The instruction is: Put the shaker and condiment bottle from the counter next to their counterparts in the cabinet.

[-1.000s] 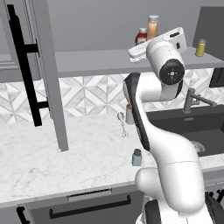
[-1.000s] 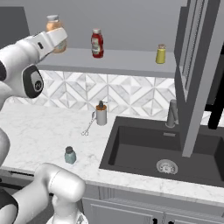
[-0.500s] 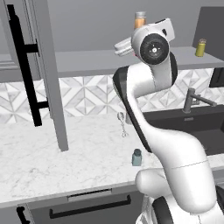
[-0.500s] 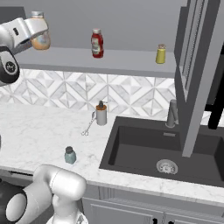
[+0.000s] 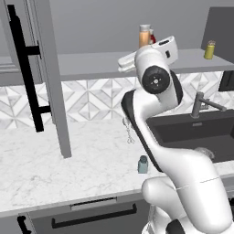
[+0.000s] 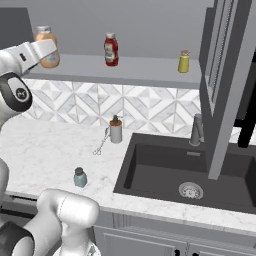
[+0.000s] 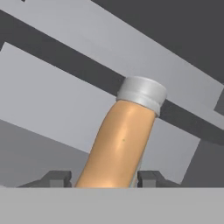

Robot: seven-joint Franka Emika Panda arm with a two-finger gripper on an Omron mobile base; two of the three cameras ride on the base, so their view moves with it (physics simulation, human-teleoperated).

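1. Left base view: our arm reaches high, hand level with the cabinet (image 5: 91, 64) shelf, carrying the condiment bottle (image 5: 145, 35) toward the red ketchup bottle (image 5: 152, 36) it belongs beside.
2. Right base view: the condiment bottle (image 6: 46, 46) stands left of that ketchup bottle (image 6: 111, 49); the shaker (image 6: 80, 177) waits on the surface (image 6: 45, 155).
3. Hand view: our fingers (image 7: 57, 178) grip the bottle's (image 7: 120, 144) body.

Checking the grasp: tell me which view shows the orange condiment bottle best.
The hand view: the condiment bottle stands large between the gripper's fingertips, pale cap uppermost. The left base view shows just its top above the arm. The right base view shows it small, partly behind the hand, by the cabinet shelf.
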